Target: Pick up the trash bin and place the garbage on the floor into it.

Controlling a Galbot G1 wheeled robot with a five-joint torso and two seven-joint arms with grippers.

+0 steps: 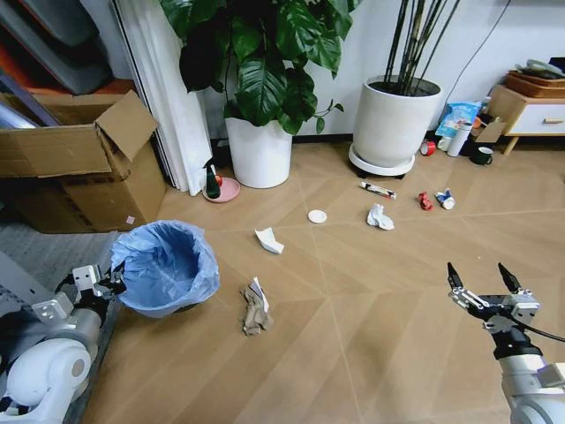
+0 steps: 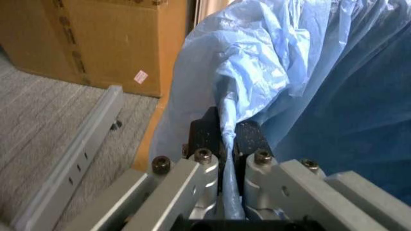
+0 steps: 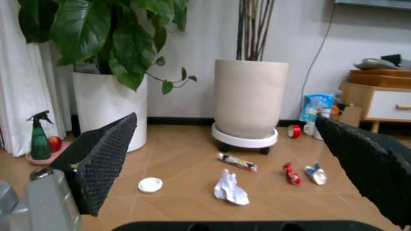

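Note:
The trash bin (image 1: 166, 268), small and lined with a crinkly light-blue bag, is held up off the floor at the lower left. My left gripper (image 1: 113, 281) is shut on its near rim; in the left wrist view the fingers (image 2: 207, 137) pinch the blue bag (image 2: 257, 82). Garbage is scattered on the floor: a tan paper wad (image 1: 256, 311), a white folded scrap (image 1: 269, 240), a white disc (image 1: 317, 216) (image 3: 150, 185), a crumpled white wad (image 1: 380, 217) (image 3: 230, 188), a tube wrapper (image 1: 378, 190) (image 3: 237, 162), a red scrap (image 1: 425, 201) (image 3: 291, 174) and a blue-white scrap (image 1: 444, 200) (image 3: 316, 173). My right gripper (image 1: 482, 278) hangs open at the lower right, holding nothing.
Two large white plant pots (image 1: 259, 152) (image 1: 394, 121) stand at the back wall. A green spray bottle on a pink dish (image 1: 216, 185) sits by a white curtain. An open cardboard box (image 1: 84, 163) is at the left. A low wooden cabinet (image 1: 534, 110) is at the far right.

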